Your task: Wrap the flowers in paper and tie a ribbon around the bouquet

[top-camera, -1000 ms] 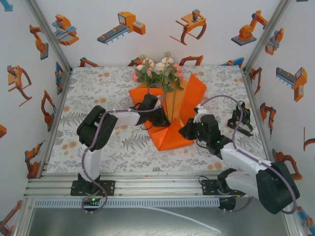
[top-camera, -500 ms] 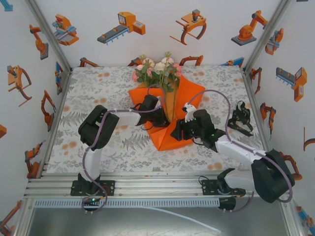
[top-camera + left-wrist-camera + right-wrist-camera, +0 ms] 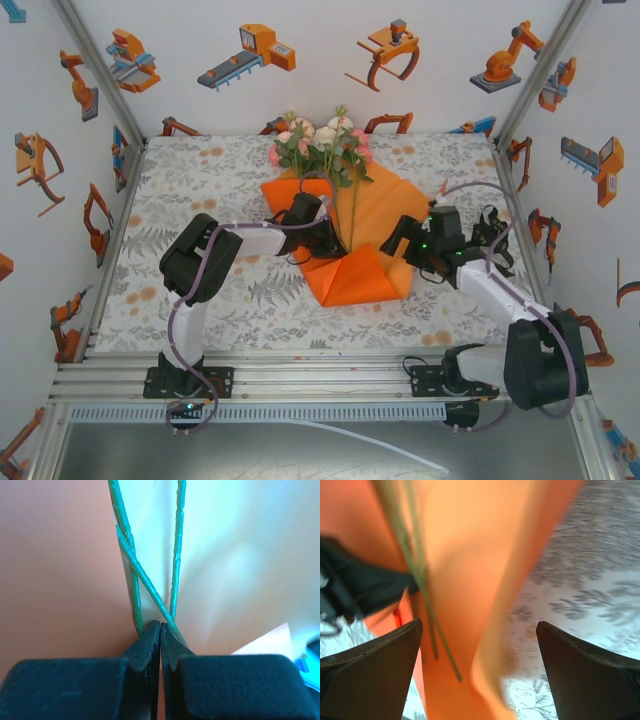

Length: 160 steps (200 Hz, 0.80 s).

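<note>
Orange paper (image 3: 375,215) is lying on surface (image 3: 200,180); L fingers (image 3: 145,645) are pinching stems (image 3: 177,555), R fingers (image 3: 370,665) are standing wide open near paper's edge.

The paper (image 3: 375,215) is plain bright orange. The flowers (image 3: 322,138) are pink, white and cream with green leaves. The tablecloth (image 3: 190,190) bears a grey leaf-and-blossom print.

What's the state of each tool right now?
Left tool: shut, tips at the stems of the flowers; whether it pinches them cannot be told.
Right tool: open wide, holding nothing, at the edge of the paper.
</note>
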Each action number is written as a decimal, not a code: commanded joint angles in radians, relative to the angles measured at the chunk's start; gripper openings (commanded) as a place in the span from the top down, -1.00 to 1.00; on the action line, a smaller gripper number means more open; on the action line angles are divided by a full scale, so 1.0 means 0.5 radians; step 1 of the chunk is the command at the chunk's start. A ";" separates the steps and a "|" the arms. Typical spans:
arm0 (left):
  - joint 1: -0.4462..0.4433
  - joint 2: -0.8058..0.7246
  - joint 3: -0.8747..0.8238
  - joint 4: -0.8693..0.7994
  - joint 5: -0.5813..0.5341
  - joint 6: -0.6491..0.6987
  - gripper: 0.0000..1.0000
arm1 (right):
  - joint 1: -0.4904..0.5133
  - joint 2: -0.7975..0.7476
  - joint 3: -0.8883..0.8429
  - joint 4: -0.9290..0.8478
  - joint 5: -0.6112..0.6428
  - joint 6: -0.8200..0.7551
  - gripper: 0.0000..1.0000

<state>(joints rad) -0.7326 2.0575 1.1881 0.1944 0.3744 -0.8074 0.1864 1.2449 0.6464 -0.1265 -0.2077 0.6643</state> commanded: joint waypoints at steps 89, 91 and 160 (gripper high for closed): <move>-0.009 -0.007 -0.008 0.000 -0.025 -0.001 0.79 | -0.515 0.565 0.386 -0.343 0.282 -0.037 -0.08; -0.009 -0.007 -0.006 -0.004 -0.025 0.001 0.79 | -0.516 0.563 0.391 -0.354 0.291 -0.050 -0.01; -0.003 0.038 0.063 -0.107 -0.044 0.056 0.80 | -0.266 0.128 0.405 -0.652 0.536 -0.538 1.00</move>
<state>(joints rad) -0.7326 2.0586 1.1973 0.1780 0.3702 -0.8043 -0.0360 1.4033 0.8116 -0.3309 -0.0704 0.5503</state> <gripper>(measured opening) 0.105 0.004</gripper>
